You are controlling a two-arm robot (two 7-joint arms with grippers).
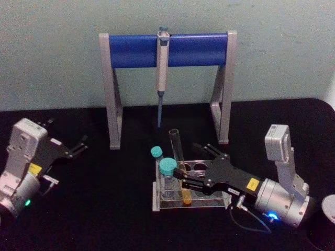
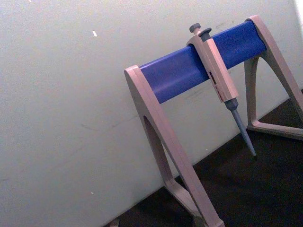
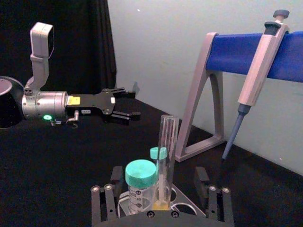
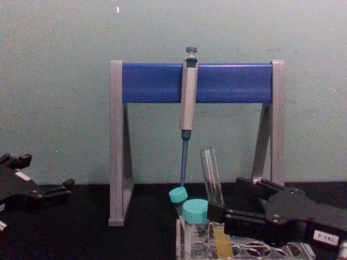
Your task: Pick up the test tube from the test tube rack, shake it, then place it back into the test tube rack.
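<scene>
The test tube (image 1: 177,151) stands slightly tilted in the clear test tube rack (image 1: 198,167), with yellow-orange liquid at its bottom. My right gripper (image 1: 187,159) reaches in from the right and is open, one finger on each side of the tube. The right wrist view shows the tube (image 3: 166,151) between the spread fingertips (image 3: 201,176), with a gap on both sides. In the chest view the tube (image 4: 210,173) rises above the right gripper (image 4: 227,200). My left gripper (image 1: 67,133) rests open at the far left, away from the rack.
Two teal-capped vials (image 1: 167,168) stand in the rack's left end, close beside the tube. Behind the rack is a grey-legged stand with a blue crossbar (image 1: 131,50), and a grey pipette (image 1: 162,73) hangs from it. The table is black.
</scene>
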